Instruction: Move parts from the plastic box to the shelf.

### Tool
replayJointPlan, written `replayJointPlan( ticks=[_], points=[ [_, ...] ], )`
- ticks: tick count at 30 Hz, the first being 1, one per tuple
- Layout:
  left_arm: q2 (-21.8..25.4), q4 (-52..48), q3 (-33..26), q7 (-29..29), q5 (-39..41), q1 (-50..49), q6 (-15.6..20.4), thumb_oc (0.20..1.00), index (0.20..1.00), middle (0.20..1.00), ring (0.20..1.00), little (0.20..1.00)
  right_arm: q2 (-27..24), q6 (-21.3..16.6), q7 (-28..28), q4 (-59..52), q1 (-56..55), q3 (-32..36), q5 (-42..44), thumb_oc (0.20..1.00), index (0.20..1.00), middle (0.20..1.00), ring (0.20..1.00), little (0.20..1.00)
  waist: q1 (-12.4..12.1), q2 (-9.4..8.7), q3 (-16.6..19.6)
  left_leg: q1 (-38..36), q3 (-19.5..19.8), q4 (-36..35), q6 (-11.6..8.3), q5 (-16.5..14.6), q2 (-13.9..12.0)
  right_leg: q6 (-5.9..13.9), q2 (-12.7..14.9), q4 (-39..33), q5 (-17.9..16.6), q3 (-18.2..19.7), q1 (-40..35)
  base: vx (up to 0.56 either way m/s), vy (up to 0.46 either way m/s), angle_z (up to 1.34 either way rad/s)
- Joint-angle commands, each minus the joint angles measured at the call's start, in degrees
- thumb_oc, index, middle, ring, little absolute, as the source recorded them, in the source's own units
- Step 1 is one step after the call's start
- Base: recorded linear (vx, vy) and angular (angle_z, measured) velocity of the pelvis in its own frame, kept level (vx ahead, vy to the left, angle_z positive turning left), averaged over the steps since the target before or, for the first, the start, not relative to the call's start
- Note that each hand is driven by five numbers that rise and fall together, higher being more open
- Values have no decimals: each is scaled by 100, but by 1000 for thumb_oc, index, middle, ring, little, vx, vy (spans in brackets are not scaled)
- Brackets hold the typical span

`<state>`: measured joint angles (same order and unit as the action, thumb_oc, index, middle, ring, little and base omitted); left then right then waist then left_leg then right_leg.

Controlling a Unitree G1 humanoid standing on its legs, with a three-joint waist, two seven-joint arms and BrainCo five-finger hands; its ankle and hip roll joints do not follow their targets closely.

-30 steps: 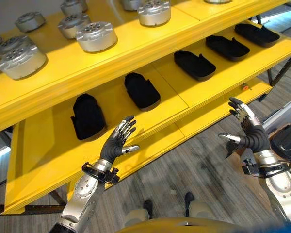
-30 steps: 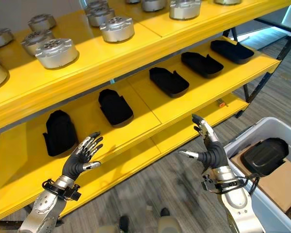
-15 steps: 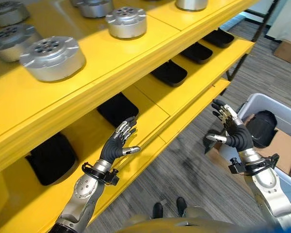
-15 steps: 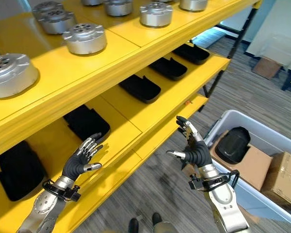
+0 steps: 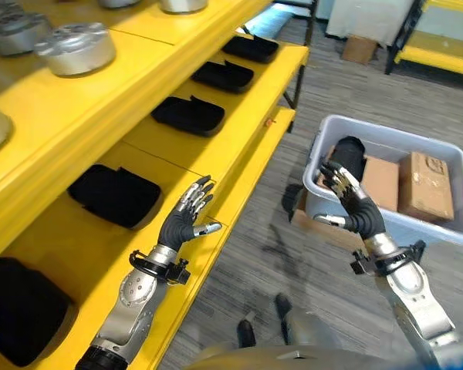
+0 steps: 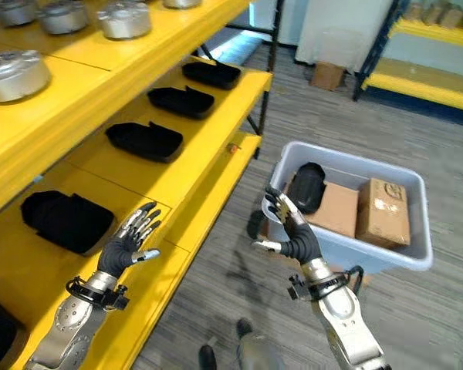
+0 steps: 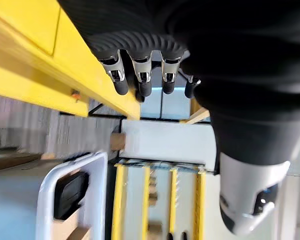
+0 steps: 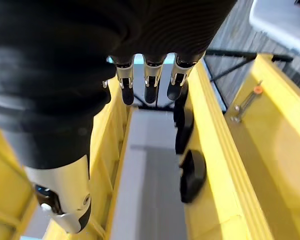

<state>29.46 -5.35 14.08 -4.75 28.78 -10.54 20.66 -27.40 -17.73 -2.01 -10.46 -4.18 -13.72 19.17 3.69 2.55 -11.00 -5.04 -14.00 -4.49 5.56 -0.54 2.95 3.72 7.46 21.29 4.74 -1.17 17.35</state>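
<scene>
Yellow shelf [image 5: 239, 116] on the left, black parts [image 5: 189, 114] laid in a row along its middle level, silver round parts [image 5: 76, 48] on the level above. Grey plastic box [image 6: 413, 254] on the floor to the right, holding one black part [image 6: 307, 187] beside cardboard cartons [image 6: 383, 210]. Left hand [image 5: 184, 221] raised before the shelf edge, fingers spread, empty. Right hand [image 5: 350, 203] raised near the box, fingers apparently spread, holding nothing.

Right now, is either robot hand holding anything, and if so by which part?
Nothing is held. The left hand hovers open beside the yellow shelf; the right hand is open before the grey plastic box.
</scene>
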Motion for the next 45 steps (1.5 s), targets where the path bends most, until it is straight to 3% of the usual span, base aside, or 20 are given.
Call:
replayJointPlan(
  ticks=[1,5,6,7,10,13,18,22,26,27,28,29,31,32,35,36,37,38,44,45],
  points=[
    [-90,-163,-240,93,-56,54,280,1000,1000,1000,1000,1000,50,-179,108,-162,133,32,-31,1000,1000,1000,1000,1000,-8,56,124,65,1080,121,-209,-83,117,418,473,-697,-1006,-105,-460,69,-112,-42],
    [-157,-134,-275,110,-75,47,268,1000,1000,1000,1000,1000,94,-133,169,-33,301,23,-111,1000,1000,1000,1000,1000,-10,36,113,-138,1070,-15,-338,-220,97,672,1125,-1601,-1628,-189,-368,124,-189,-34],
    [-184,-102,-302,154,-142,39,268,1000,1000,1000,1000,1000,126,-110,190,-23,387,-9,-191,1000,1000,1000,1000,1000,-25,-28,117,-255,1043,-42,-414,-309,31,805,1326,-1892,-1950,-346,-326,300,-465,-20],
    [-314,22,-279,195,-204,71,237,1000,1000,1000,1000,1000,135,-70,143,-52,315,2,-177,1000,1000,1000,1000,1000,-87,-238,308,-274,1048,-51,-513,-422,24,862,1258,-2149,-1959,-548,-609,259,-391,-6],
    [-426,26,-312,190,-98,98,210,1000,1000,1000,1000,1000,80,-84,165,-51,346,98,-137,1000,1000,1000,1000,1000,-78,-221,384,-231,1042,-36,-653,-384,-219,830,1114,-2160,-1911,-658,-697,137,-280,-15],
    [-521,191,-300,209,2,247,198,1000,1000,1000,1000,1000,7,-169,247,-22,407,196,-50,1000,1000,1000,1000,1000,18,-162,342,-110,1075,151,-911,-290,-799,642,732,-2044,-1472,-777,-846,90,-333,-18],
    [-635,260,-364,250,84,269,181,1000,1000,1000,1000,1000,-83,-239,336,-4,519,247,-26,1000,1000,1000,1000,1000,78,-97,293,-43,1018,423,-1108,-85,-1196,473,430,-2007,-1244,-820,-869,77,-213,9],
    [-723,274,-369,243,75,181,138,1000,1000,1000,1000,1000,-187,-287,339,-70,494,277,59,1000,1000,1000,1000,1000,104,-41,261,46,1108,785,-1299,478,-1529,236,25,-2169,-1038,-803,-1064,87,-167,-6],
    [-760,230,-445,292,65,129,137,1000,1000,1000,1000,1000,-227,-311,328,-91,506,272,97,1000,1000,1000,1000,1000,93,-72,159,272,1280,1484,-1328,810,-1639,39,-172,-2129,-889,-724,-1144,36,-154,-6],
    [-765,227,-457,278,84,118,114,1000,1000,1000,1000,1000,-242,-319,349,-110,476,288,114,1000,1000,1000,1000,1000,21,-170,20,644,1421,2315,-1273,1227,-1649,-142,-260,-2149,-783,-634,-1309,-7,-133,-6],
    [-759,224,-457,277,86,121,112,1000,1000,1000,1000,1000,-238,-319,348,-111,476,292,114,1000,1000,1000,1000,1000,43,-160,18,708,1467,2401,-1282,1198,-1659,-148,-270,-2152,-786,-661,-1306,-17,-268,-6],
    [-787,207,-395,260,214,159,57,1000,1000,1000,1000,1000,-241,-319,381,-131,425,309,89,1000,1000,1000,1000,1000,-60,-301,-188,1160,1694,3153,-1174,1399,-1432,-271,-295,-2227,-735,-648,-1465,-25,-176,-5],
    [-810,180,-324,294,235,270,24,1000,1000,1000,1000,1000,-246,-334,516,-178,397,362,6,1000,1000,1000,1000,1000,-40,-354,-276,1666,1501,2761,-1155,1407,-1701,-224,-202,-2232,-644,-732,-1582,82,-1,3],
    [-799,194,-267,349,267,363,67,1000,1000,1000,1000,1000,-240,-363,628,-133,442,384,-30,1000,1000,1000,1000,1000,-45,-314,-351,1701,1521,1713,-1224,1432,-1908,-92,-167,-2153,-626,-667,-1541,176,266,36],
    [-837,268,-313,438,182,394,130,1000,1000,1000,1000,1000,-288,-412,690,-58,502,377,-174,1000,1000,1000,1000,1000,-265,-227,-445,1706,1951,437,-1421,1746,-1794,66,-157,-1990,-461,-317,-1548,174,267,-7],
    [-859,306,-320,448,180,400,149,1000,1000,1000,1000,1000,-303,-413,716,-49,521,389,-227,1000,1000,1000,1000,1000,-268,-201,-439,1633,1800,247,-1503,1809,-1841,117,-137,-1963,-413,-245,-1542,108,274,-124],
    [-852,275,-403,433,233,376,190,1000,1000,1000,1000,1000,-265,-389,684,97,589,326,-253,1000,1000,1000,1000,1000,-305,-108,-389,1287,1678,53,-1455,1480,-1908,132,-169,-1860,-364,-66,-1403,92,282,-152],
    [-860,271,-421,438,228,386,207,1000,1000,1000,1000,1000,-238,-391,658,148,609,311,-262,1000,1000,1000,1000,1000,-317,-82,-370,1235,1638,1,-1471,1422,-1910,153,-178,-1840,-379,0,-1354,46,213,-178],
    [-833,266,-447,450,296,382,262,1000,1000,1000,1000,1000,-156,-361,668,197,563,312,-239,1000,1000,1000,1000,1000,-276,-136,-387,1072,1367,43,-1397,1195,-1789,289,37,-1928,-494,137,-1381,79,168,-60],
    [-803,263,-488,482,281,356,293,1000,1000,1000,1000,1000,-135,-317,637,191,542,265,-246,1000,1000,1000,1000,1000,-231,-164,-404,1026,1183,73,-1354,1074,-1720,373,182,-1988,-585,174,-1376,88,401,0]
  ],
)
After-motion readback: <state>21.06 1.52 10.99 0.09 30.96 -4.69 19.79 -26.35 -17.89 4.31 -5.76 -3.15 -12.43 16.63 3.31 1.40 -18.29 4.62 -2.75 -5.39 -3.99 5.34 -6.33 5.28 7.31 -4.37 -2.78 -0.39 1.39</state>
